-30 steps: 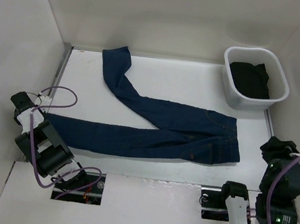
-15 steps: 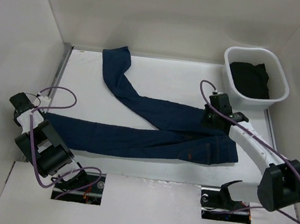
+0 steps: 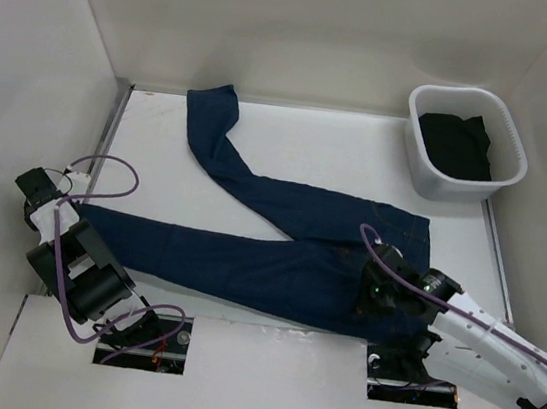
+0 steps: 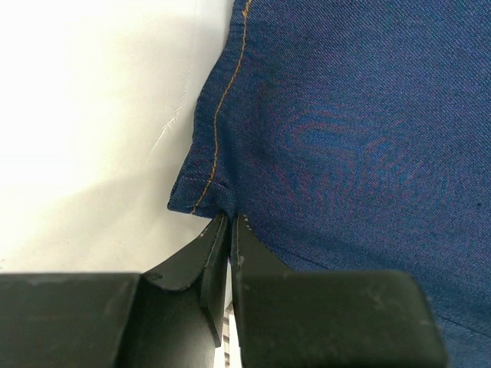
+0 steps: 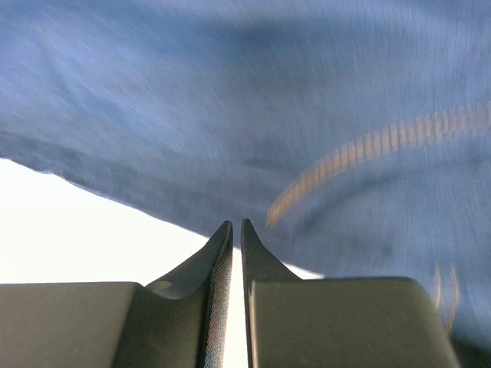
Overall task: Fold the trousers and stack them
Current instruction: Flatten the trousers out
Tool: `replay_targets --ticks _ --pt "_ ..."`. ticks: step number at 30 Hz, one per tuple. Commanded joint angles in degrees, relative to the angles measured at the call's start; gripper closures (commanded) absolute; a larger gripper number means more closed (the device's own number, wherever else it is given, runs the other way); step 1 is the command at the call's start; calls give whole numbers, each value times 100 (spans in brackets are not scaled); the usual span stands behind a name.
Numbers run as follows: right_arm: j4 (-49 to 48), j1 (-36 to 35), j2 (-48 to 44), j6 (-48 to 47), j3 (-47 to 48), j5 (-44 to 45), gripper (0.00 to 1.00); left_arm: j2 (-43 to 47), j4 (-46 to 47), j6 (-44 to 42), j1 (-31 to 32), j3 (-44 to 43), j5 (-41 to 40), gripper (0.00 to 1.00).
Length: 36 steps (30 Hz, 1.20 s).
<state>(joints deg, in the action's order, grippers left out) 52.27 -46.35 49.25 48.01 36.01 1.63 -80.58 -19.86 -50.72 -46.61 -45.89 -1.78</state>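
1. Now the right gripper [image 5: 236, 224], jaws pinched on the dark navy-blue denim trousers [image 3: 276, 265], has dragged their waist to the white table's [image 3: 310, 154] near edge.
2. Left gripper [image 4: 230, 218] clamps the near leg's hem; straightening precedes folding.

Trousers [image 3: 246, 256] dark navy denim, tan seam stitching; basket [image 3: 447, 189] white, bundle [image 3: 455, 143] inside black, perhaps cloth; table [image 3: 310, 159] white

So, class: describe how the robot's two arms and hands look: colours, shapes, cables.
Left arm and right arm: chunky black joint housings, white links, a purple cable looping along each. Left hand and right hand: two matte black fingers, blocky at the base, tapering to thin tips.
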Motion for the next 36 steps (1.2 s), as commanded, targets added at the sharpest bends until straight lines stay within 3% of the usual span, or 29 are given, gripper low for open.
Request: replay_targets --ticks 1,4,7,12,15,18,25,28,31,36 --pt "660 -396 -371 1358 -68 66 88 33 228 36 -90 -245 178 99" --pt "1205 -896 -671 1921 11 284 87 24 228 36 -90 -245 231 99" --pt "1479 -1030 -646 1906 422 1073 85 68 210 36 -116 -193 240 98" --pt "639 259 425 722 1434 2244 75 279 158 -96 -169 -34 336 98" --pt "-679 1226 1128 -53 1462 2185 75 402 123 -96 -169 27 354 95" --pt "-1691 1852 1936 -309 1374 1991 68 499 -9 -122 -195 27 354 90" --pt "-2283 2398 3940 -871 2119 1859 70 798 -509 70 -336 -726 450 43" --pt "-2335 2547 4477 -1004 2497 1797 70 745 -1194 465 -231 -1587 862 37" --pt "-2379 2828 5048 -1161 2945 1508 71 570 -1836 773 592 -2239 1469 35" --pt "-2283 3127 5691 -1610 3920 1314 74 -552 -1452 1756 2737 -3046 987 33"
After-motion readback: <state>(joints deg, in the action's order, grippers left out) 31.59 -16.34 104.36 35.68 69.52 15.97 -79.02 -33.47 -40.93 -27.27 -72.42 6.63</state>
